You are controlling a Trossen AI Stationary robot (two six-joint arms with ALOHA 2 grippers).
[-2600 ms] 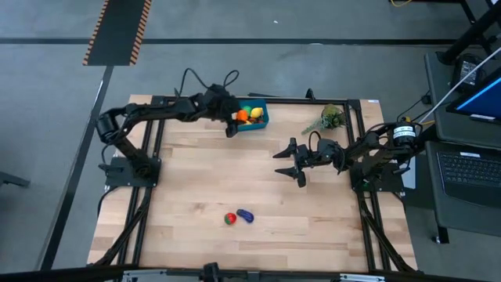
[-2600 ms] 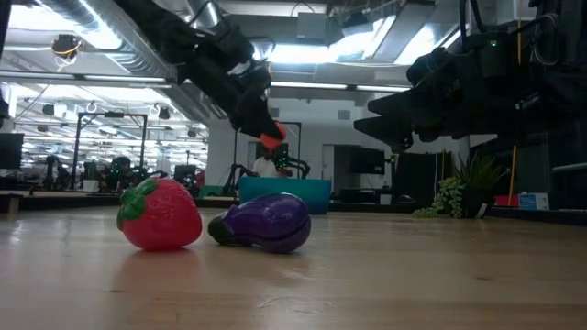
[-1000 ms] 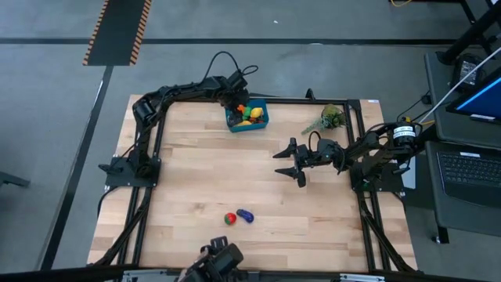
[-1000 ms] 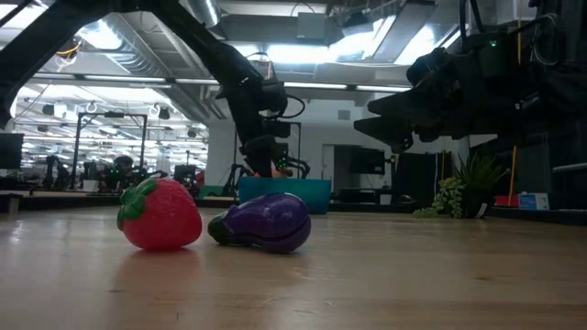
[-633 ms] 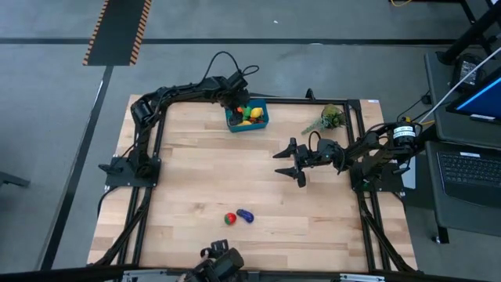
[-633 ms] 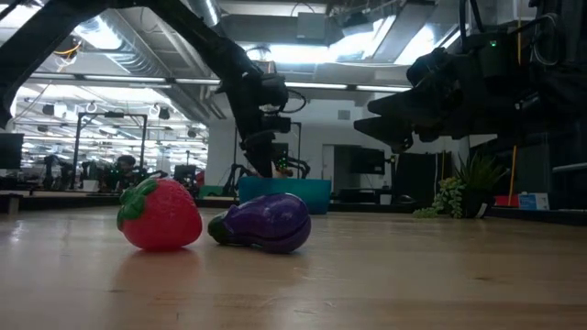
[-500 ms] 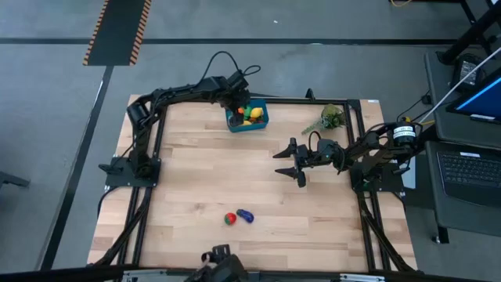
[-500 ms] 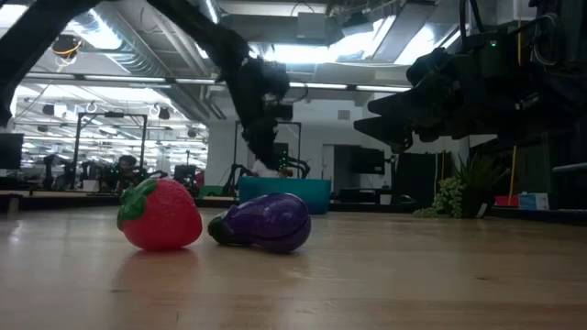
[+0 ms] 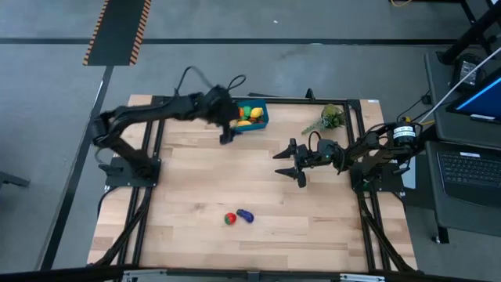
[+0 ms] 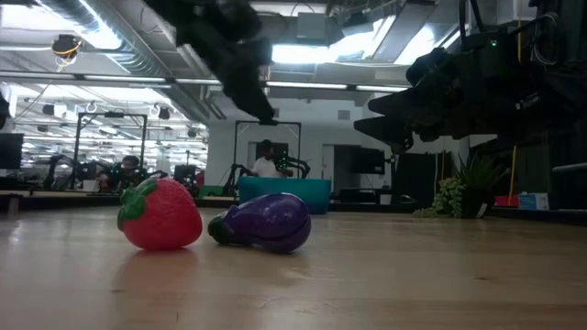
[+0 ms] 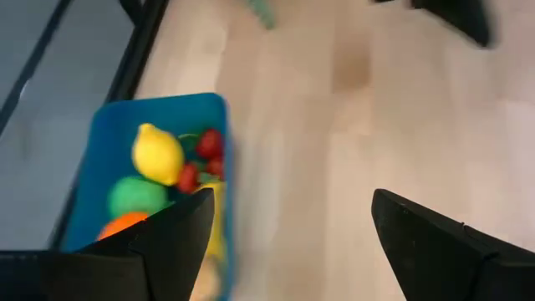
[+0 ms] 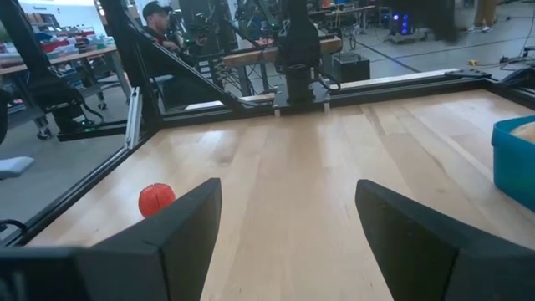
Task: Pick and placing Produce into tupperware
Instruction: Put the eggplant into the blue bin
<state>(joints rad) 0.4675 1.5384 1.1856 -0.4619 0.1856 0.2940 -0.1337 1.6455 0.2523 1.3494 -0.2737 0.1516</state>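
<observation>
The blue tupperware [image 9: 252,116] stands at the table's far edge and holds several produce pieces. The left wrist view shows a lemon [image 11: 157,154], a green piece [image 11: 137,197], an orange one [image 11: 125,224] and red strawberries [image 11: 203,155] in the tupperware [image 11: 134,121]. A red strawberry [image 9: 229,218] and a purple eggplant [image 9: 246,215] lie side by side near the table's near edge. My left gripper [image 9: 227,131] hangs open and empty just near-left of the box. My right gripper [image 9: 291,161] waits open above the table's middle right.
A leafy green sprig [image 9: 328,119] lies at the far right corner. Bare wood stretches between the box and the two loose pieces. A black frame rail [image 9: 313,100] runs along the table's edges. People sit at desks beyond the table [image 10: 268,163].
My left gripper has risen from over the tupperware and drawn back toward the near edge and slightly left, now clear of the box's rim. The strawberry, the eggplant and my right arm have kept still.
</observation>
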